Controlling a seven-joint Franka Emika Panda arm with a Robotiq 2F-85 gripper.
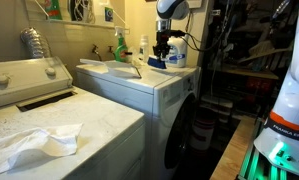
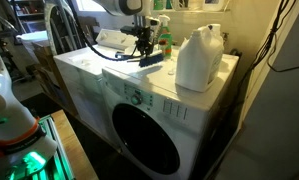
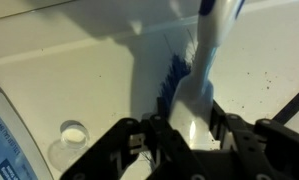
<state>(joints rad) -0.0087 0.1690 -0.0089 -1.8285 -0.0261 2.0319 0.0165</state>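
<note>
My gripper is shut on a brush with a white handle and dark blue bristles. The brush is held roughly level with its bristles pointing down at the white top of the front-loading machine. In both exterior views the gripper hangs over the front part of that machine top, with the brush's dark head touching or just above the surface. A small white round cap lies on the top beside the gripper.
A large white jug stands on the machine top close to the gripper. A green spray bottle and a white bottle stand near the back wall. A white cloth lies on the top-loading washer.
</note>
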